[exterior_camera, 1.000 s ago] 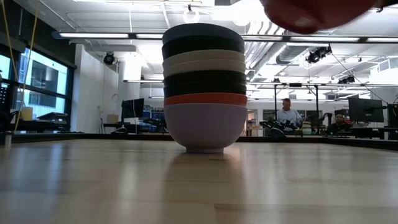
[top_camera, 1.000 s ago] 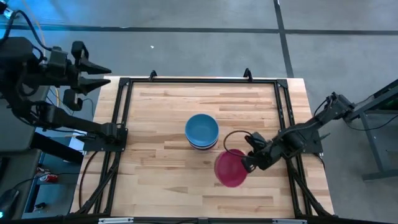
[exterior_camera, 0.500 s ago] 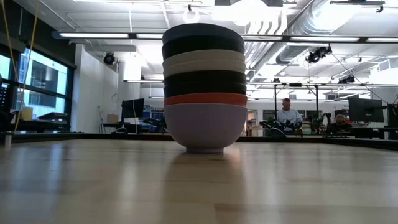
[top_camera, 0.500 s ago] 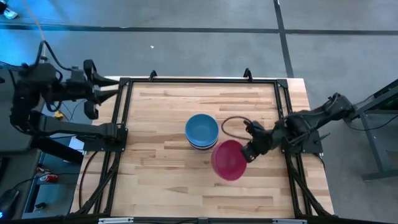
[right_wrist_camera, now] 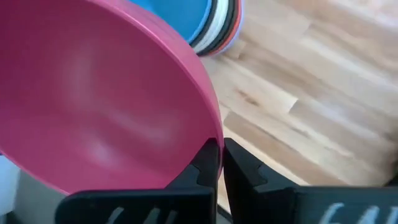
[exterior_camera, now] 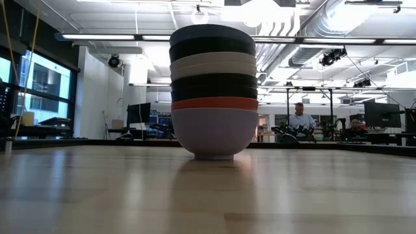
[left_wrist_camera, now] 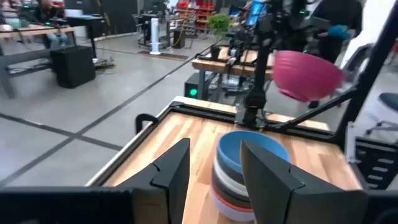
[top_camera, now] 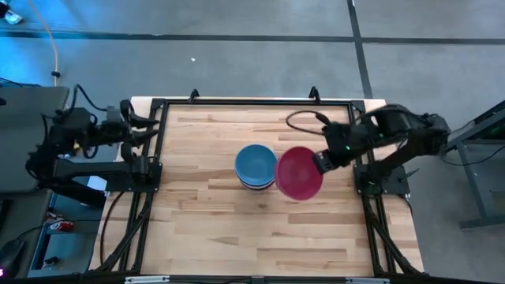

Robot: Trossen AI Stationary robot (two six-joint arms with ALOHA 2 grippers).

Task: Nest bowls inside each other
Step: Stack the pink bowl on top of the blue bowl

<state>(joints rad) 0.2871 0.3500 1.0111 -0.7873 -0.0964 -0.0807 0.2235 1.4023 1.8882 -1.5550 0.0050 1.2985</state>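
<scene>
Right now your right gripper (top_camera: 319,162) is pinching the rim of the magenta bowl (top_camera: 299,172), its two dark fingers (right_wrist_camera: 208,163) closing on the thin plastic edge. The bowl is hanging in the air, tilted, just beside the stack of bowls (top_camera: 256,166) on its right side; the left wrist view is showing it clear above the stack's rim. Its inside is looking smooth and softly glossy, round and deep.

The stack is sitting near the middle of the butcher-block table (top_camera: 205,229), pale wood in long glued strips with a low sheen. From above, only the light blue bowl (top_camera: 256,162) on top is showing its hollow. In the low view the nested rims are reading as bands: lavender bowl (exterior_camera: 214,133) at the base, then a red rim (exterior_camera: 214,103), black, white and black above.

Your left gripper (top_camera: 150,126) is waiting at the table's left edge with its fingers (left_wrist_camera: 171,171) spread apart and nothing between them.

Against half a second ago: the magenta bowl is now further toward the far side of the table and closer alongside the stack; the left arm is reaching slightly further in. The stack itself is standing as it stood.
</scene>
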